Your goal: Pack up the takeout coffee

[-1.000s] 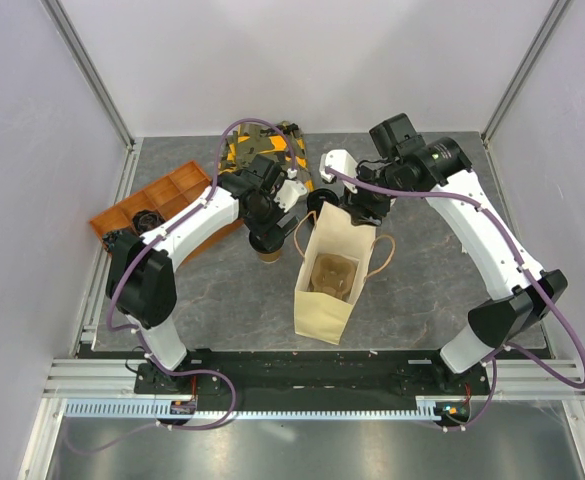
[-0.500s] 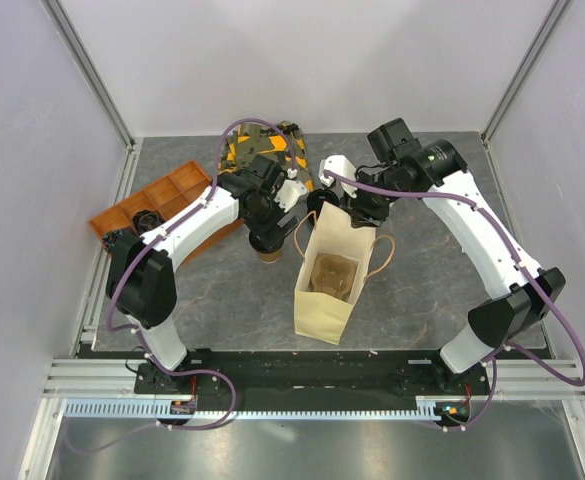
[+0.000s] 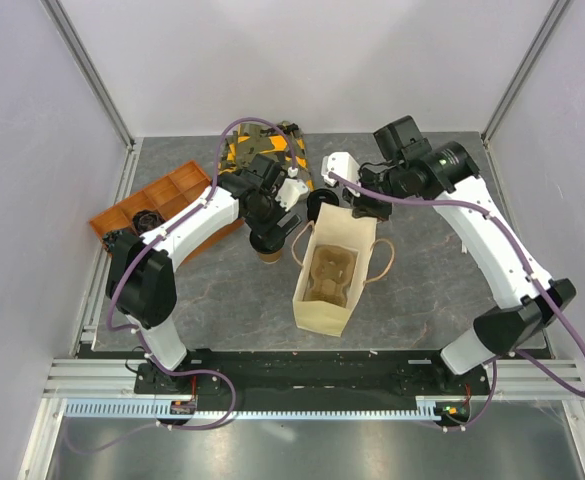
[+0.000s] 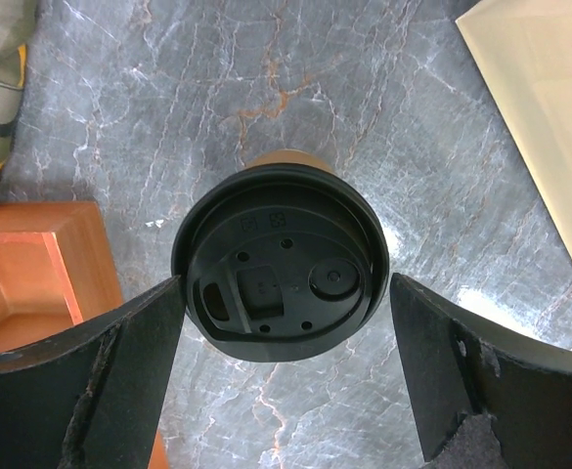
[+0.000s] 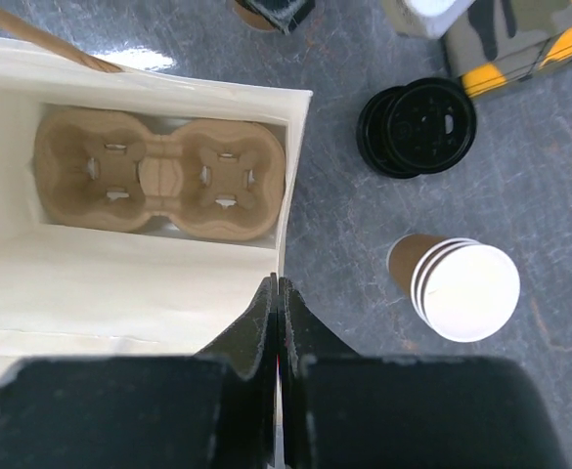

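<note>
Hanging at a slant over the coffee [image 4: 281, 283], my left gripper [image 4: 284, 293] is spread wide, one finger [image 4: 119, 381] on each side of the black lid with a strip of table [image 4: 266, 88] showing between each pad and the lid's edge, so I touch nothing there. The coffee stands upright on the table, outside the bag [image 3: 324, 310] and just left of its far left corner, between the bag and the orange tray [image 3: 157, 195]. My left arm rises from its base at the near left, runs forward along the tray's side and bends toward the middle, with the wrist turned down above the cup. My right arm sweeps up from the near right base in a long arc to the far right, then folds back leftward so that its wrist sits over the bag's far rim. My right gripper [image 5: 279, 293] is pressed together on the bag's upper edge near a corner, pinching the thin paper wall. Through that wrist camera I look down into the open bag, where a brown pulp carrier [image 5: 158, 176] lies flat on the bottom. Beside the bag, on the table, stand a stack of lidless cups [image 5: 462, 288] and some loose black lids [image 5: 418, 125], well apart from my fingers.
</note>
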You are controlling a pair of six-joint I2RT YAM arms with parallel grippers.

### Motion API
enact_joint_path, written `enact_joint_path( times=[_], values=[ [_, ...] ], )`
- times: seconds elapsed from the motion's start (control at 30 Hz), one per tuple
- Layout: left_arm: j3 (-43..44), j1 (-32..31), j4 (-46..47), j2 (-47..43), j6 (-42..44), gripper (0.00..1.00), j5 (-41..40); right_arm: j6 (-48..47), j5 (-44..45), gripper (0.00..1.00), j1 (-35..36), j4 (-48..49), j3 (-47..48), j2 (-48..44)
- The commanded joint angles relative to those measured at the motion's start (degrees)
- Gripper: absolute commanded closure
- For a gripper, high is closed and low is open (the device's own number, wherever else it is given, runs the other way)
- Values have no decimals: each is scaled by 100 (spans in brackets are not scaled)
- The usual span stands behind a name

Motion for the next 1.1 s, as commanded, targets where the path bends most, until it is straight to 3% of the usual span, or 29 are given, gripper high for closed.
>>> enact_joint_path(
  times=[0.0,0.33,0.67,1.07],
  values=[
    [175,-5,213,-16,-107,9,-15,-35,49,100,205,379,-65,-594],
    [-88,-110,213,-183,86,6,64,176,621,100,495,995,-471,-990],
    [-159,-145,222,-148,104,8,-24,299,884,100,803,1013,-541,-1078],
    [-255,-180,309,-183,148,2,-174,361,920,100,803,1004,-620,-1078]
  ],
)
